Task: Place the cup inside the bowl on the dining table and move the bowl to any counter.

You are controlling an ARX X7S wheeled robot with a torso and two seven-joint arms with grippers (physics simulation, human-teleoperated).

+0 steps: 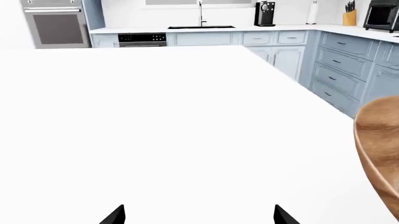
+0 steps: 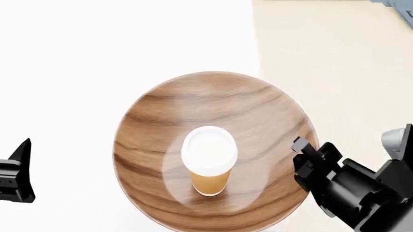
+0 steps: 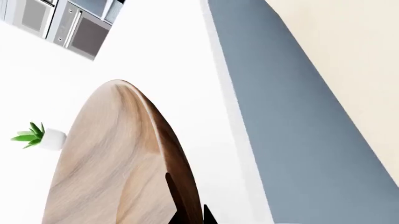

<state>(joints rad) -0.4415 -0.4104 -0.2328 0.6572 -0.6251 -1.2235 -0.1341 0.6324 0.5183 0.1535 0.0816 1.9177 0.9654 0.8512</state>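
The cup stands upright at the centre of the bowl, lid up, so the first half of the task looks done; the bowl is held up in the air in the lower middle of the head view, over the white worktop's right edge, with the tan floor beyond. The right claw is at the bowl's right rim in the lower right of the frame; in the right wrist view its dark fingertips lie along the rim of the bowl and seem to pinch it, one tip inside and one outside, so I judge it clamped on the rim, though the contact is partly hidden. The left claw hangs at the lower left, well apart from the bowl; the left wrist view shows its two tips spread apart over bare worktop with nothing between them. The bowl looks stiff and hard, probably of moderate weight, and wide enough that a one-sided rim hold would tip it. The cup is likely light, top-heavy and free to slide or topple on the smooth wood. A second hold on the opposite rim and a level carry would suit it. A small potted plant stands further back on the worktop.
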